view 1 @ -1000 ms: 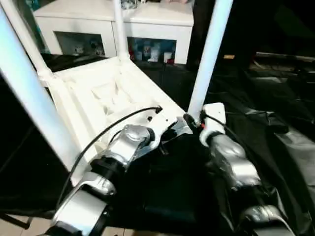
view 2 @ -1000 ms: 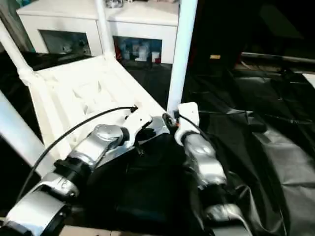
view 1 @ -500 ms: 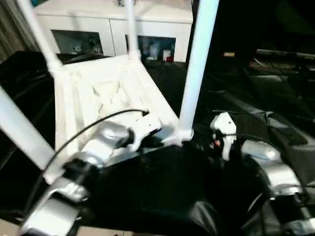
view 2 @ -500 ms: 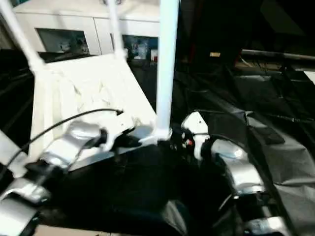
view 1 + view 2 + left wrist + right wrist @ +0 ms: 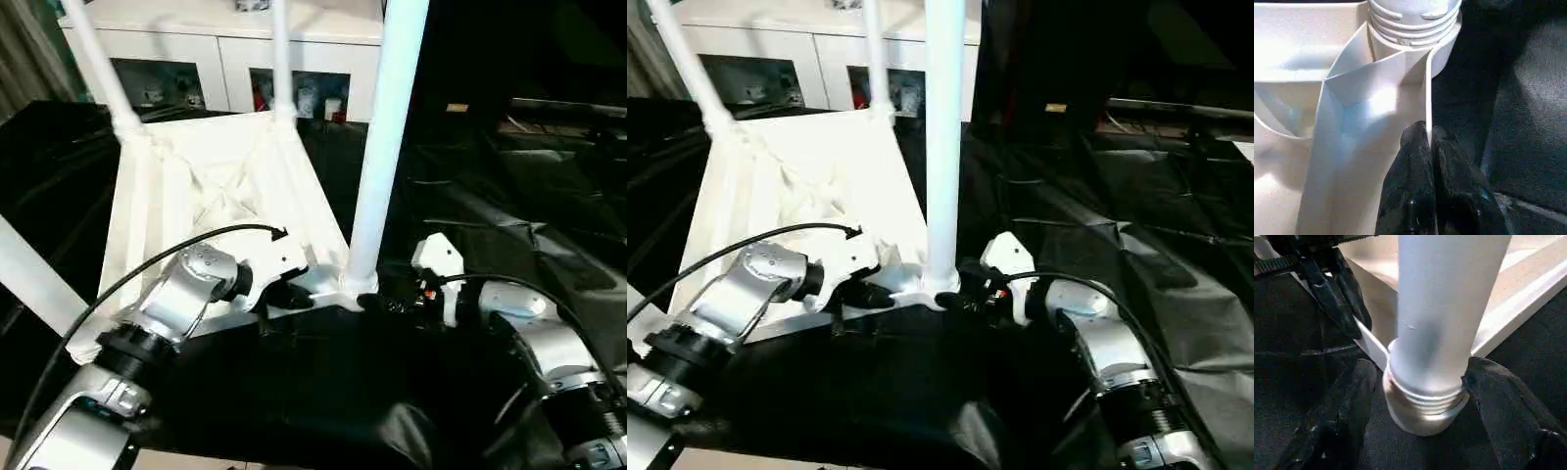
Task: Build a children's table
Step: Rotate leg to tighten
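The left gripper [image 5: 1430,142] pinched the tabletop's [image 5: 211,181] thin, stiff rim. The right gripper [image 5: 1420,396] stood open around the smooth, light-looking leg [image 5: 1442,308], low by its socket.

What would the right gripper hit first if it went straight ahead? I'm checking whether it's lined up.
The near leg, at its threaded base in the corner socket. The right gripper has a finger on each side of it, apparently not touching yet.
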